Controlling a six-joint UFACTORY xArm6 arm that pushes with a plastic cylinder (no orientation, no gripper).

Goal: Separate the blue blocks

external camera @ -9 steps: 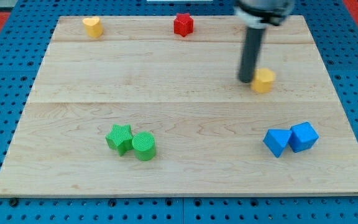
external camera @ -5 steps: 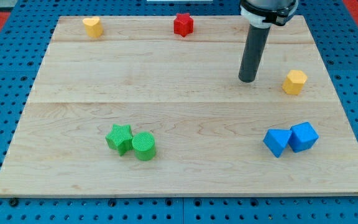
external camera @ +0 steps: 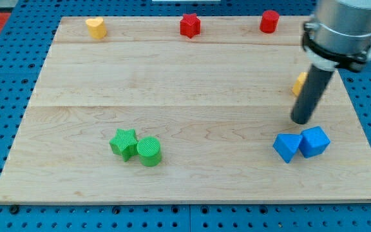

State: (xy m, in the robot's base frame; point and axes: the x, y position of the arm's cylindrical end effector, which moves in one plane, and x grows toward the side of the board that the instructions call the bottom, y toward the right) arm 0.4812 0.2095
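Note:
Two blue blocks lie touching at the board's lower right: a blue triangular block [external camera: 287,147] on the left and a blue cube [external camera: 315,141] on the right. My tip [external camera: 300,120] stands just above them, over the seam between the two, a short gap away. The rod rises up and to the right from it.
A yellow block [external camera: 299,83] is partly hidden behind the rod. A green star [external camera: 124,142] and a green cylinder [external camera: 149,151] touch at the lower left. A yellow heart [external camera: 96,27], a red star [external camera: 190,25] and a red cylinder [external camera: 269,21] sit along the top edge.
My tip has moved right and down, from the left of the yellow block to just above the blue pair. The yellow block slid right earlier. The red cylinder has come into sight.

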